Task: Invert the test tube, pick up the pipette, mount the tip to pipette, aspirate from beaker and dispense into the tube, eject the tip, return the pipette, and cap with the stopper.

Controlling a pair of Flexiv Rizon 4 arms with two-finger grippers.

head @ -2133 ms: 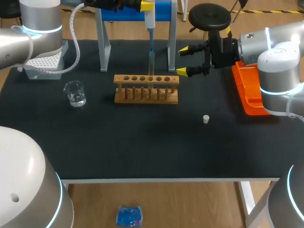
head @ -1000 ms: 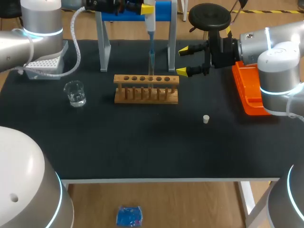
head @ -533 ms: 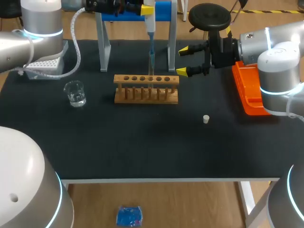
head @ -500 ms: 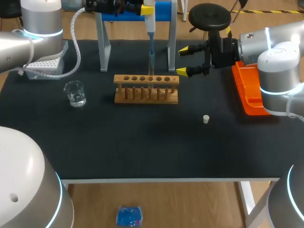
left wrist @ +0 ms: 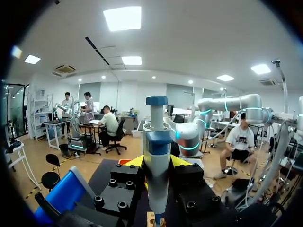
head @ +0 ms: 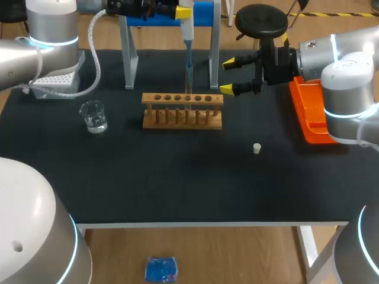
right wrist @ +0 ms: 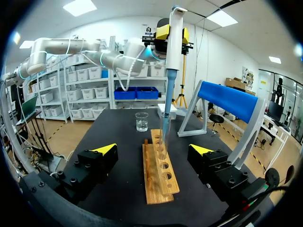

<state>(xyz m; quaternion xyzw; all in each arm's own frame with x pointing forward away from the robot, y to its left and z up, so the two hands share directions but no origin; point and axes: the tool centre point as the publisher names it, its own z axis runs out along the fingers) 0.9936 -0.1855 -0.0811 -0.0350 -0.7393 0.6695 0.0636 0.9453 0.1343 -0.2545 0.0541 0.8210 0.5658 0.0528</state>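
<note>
My left gripper (head: pixel 180 9) is shut on the white and blue pipette (head: pixel 187 29) and holds it upright above the wooden rack (head: pixel 182 110). The pipette's tip reaches down into the clear test tube (head: pixel 189 80) standing in the rack. In the left wrist view the pipette (left wrist: pixel 156 156) sits between the yellow tips of the left gripper (left wrist: pixel 157 163). My right gripper (head: pixel 232 75) stands open just right of the rack, holding nothing. Seen from the right gripper (right wrist: pixel 154 149), the rack (right wrist: pixel 160 175) lies ahead, with the pipette (right wrist: pixel 171 42) over the tube (right wrist: pixel 164 135). The beaker (head: pixel 93 116) with water stands left; the white stopper (head: pixel 257 148) lies right of the rack.
A white tip box (head: pixel 56 78) sits at the back left. The blue-topped pipette stand (head: pixel 204 12) rises behind the rack. An orange tray (head: pixel 311 115) lies at the right edge under my right arm. The front half of the black mat holds only the stopper.
</note>
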